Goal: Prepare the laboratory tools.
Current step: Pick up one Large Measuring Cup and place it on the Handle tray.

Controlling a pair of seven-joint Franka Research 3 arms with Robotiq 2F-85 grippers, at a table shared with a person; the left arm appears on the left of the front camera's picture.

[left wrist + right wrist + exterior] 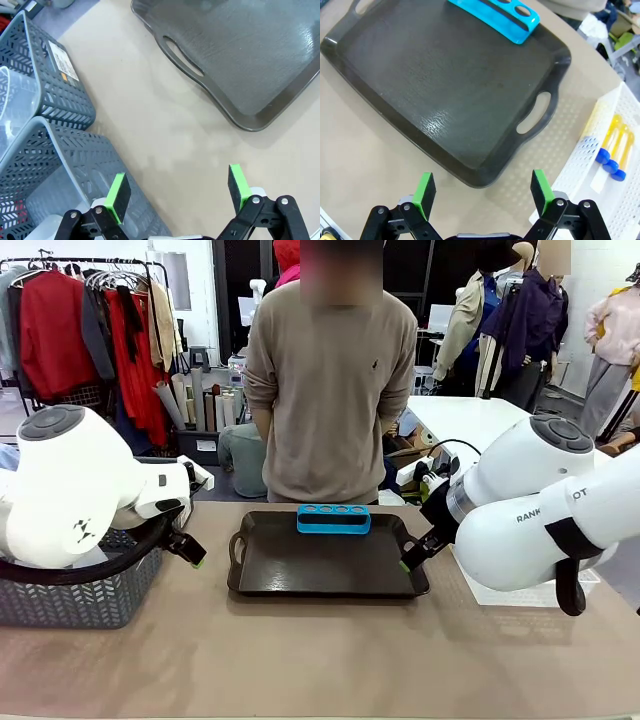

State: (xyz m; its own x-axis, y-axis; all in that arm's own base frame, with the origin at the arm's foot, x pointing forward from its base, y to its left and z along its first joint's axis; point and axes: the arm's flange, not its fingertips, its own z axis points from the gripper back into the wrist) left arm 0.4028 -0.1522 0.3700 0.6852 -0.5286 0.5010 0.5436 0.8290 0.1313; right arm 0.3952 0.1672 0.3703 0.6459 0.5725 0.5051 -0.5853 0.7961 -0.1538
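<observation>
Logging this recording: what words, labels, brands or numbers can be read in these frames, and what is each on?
"RANK" and "OT": fragments of lettering on the right arm in the front view, the rest cut off.
White label on the grey basket, left wrist view: its print is too small to read.
Nothing else is legible.

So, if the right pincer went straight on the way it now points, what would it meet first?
Most likely the black tray: the open right pincer points down at the tray's nearest corner. Depth is unclear, so it might instead land on the table just short of the rim.
</observation>
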